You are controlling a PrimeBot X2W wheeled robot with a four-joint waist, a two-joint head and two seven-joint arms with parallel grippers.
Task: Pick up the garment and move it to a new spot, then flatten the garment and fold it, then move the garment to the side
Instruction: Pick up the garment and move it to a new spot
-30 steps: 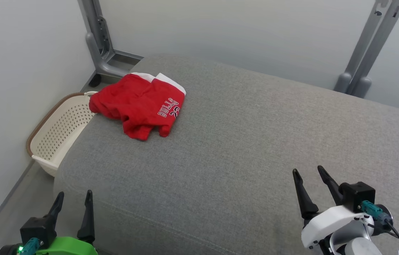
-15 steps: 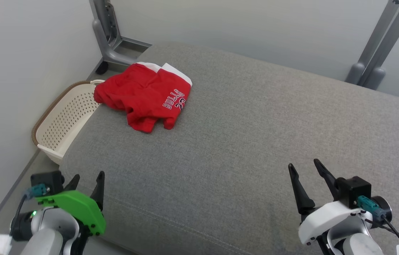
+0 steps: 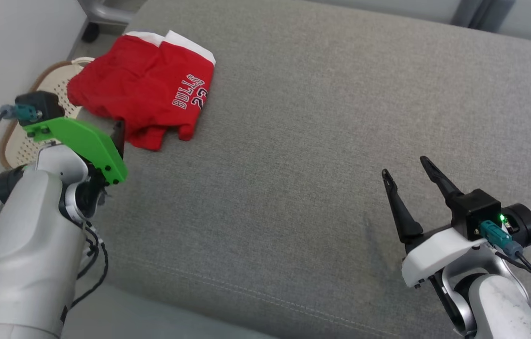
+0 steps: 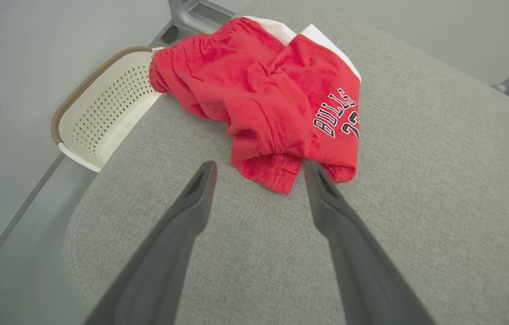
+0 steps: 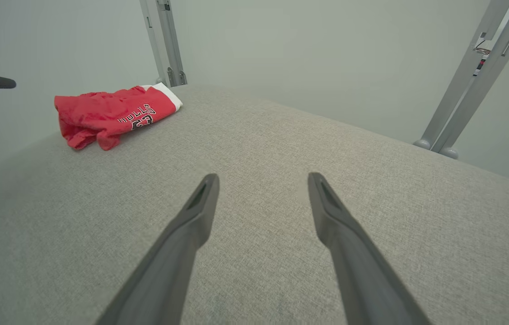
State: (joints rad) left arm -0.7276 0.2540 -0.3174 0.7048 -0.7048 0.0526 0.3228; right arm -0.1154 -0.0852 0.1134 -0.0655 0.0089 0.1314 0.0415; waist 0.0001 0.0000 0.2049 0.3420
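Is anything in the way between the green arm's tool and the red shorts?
No, nothing visible. The open left tool points straight at the red shorts, its fingertips close to their near hem, with bare grey cushion between. The white basket stands off to the side.

left pincer point(image 4: 259, 166): 2 fingers apart, empty | right pincer point(image 3: 404, 166): 2 fingers apart, empty

A lab-like room: bare pale walls point(image 5: 281, 54), metal frame posts point(image 5: 471, 81), grey upholstered couch point(image 3: 317, 141), plastic basket point(image 4: 105, 113).
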